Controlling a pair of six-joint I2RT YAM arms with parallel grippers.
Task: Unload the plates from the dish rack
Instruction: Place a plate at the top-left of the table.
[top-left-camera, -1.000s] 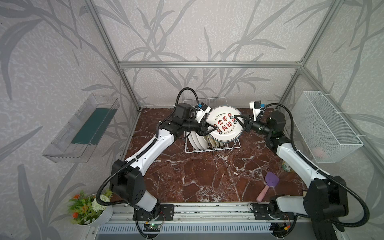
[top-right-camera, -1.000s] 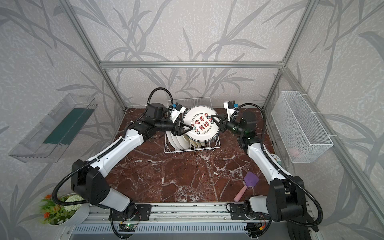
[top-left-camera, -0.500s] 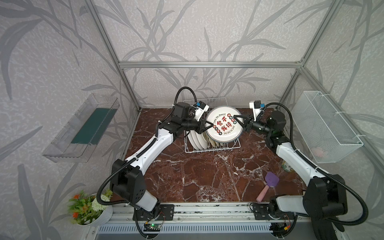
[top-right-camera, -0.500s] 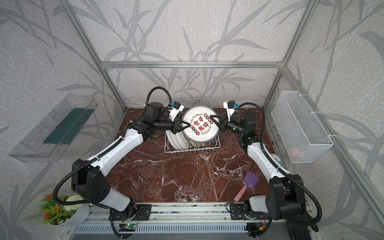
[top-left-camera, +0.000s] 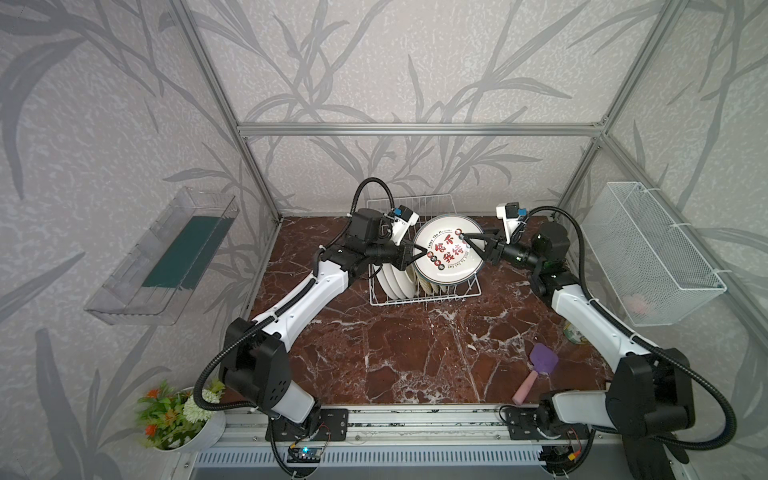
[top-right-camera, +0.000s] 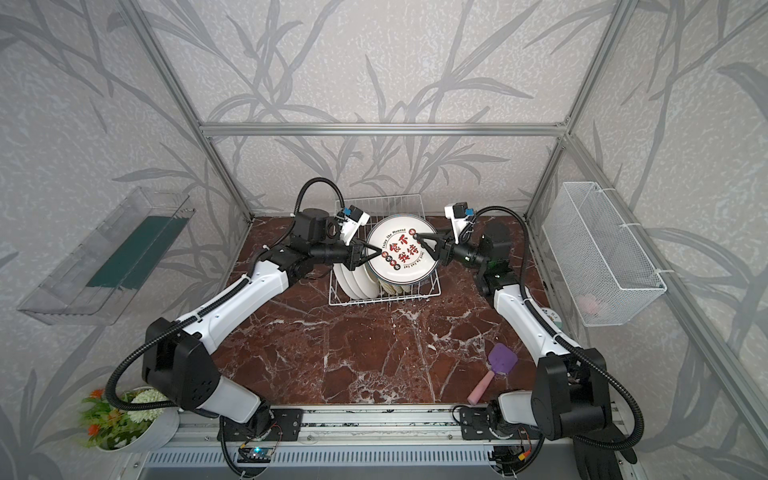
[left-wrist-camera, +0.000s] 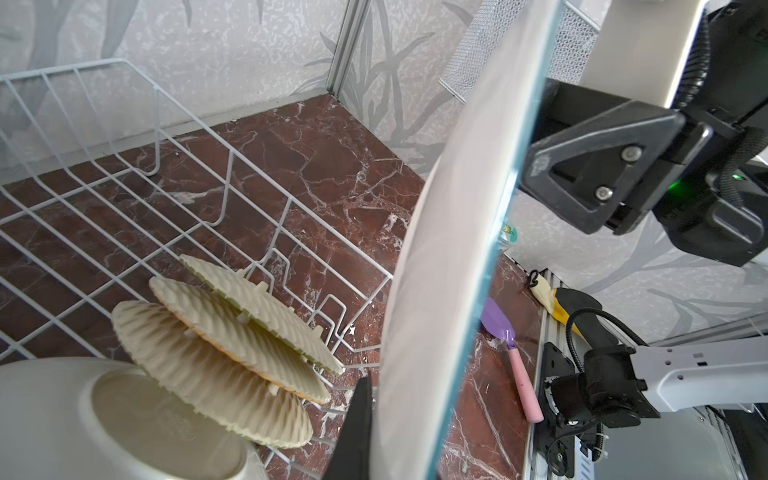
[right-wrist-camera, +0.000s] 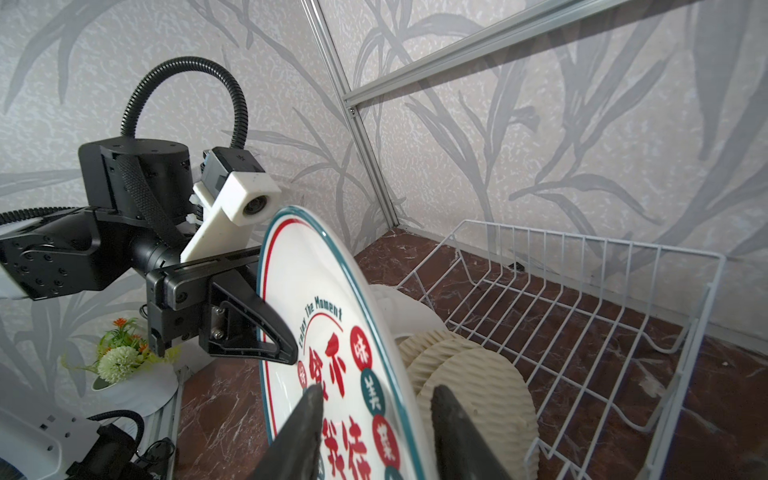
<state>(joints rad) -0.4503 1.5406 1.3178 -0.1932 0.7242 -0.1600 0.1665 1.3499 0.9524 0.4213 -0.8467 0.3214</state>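
The left pincer (top-left-camera: 420, 252) is clenching the rim of one printed white plate (top-left-camera: 448, 254), holding it upright over the front part of the dish rack (right-wrist-camera: 623, 266). The plate's face, with red lettering, is pointing away from the rack's back wall. I cannot tell whether its lower edge is touching the rack.

The right pincer (top-left-camera: 470, 245) is straddling the opposite rim of that same plate with its fingers spread. In the right wrist view one finger (right-wrist-camera: 305, 419) is lying across the printed face and the other is standing behind the plate with a gap showing. This pincer is released, not gripping.

Inside the rack, three white plates (top-left-camera: 392, 282) are leaning on edge at the end nearer the left arm. Three yellow ribbed plates (left-wrist-camera: 216, 357) are standing on edge just beside them, below the lifted plate.

One purple spatula (top-left-camera: 538, 370) with a pink handle is lying on the bench (top-left-camera: 374, 353), well in front of the rack toward the right arm. One mesh basket (top-left-camera: 648, 257) is hanging on the wall to the right of the rack. One clear tray (top-left-camera: 166, 257) is hanging on the wall to its left.
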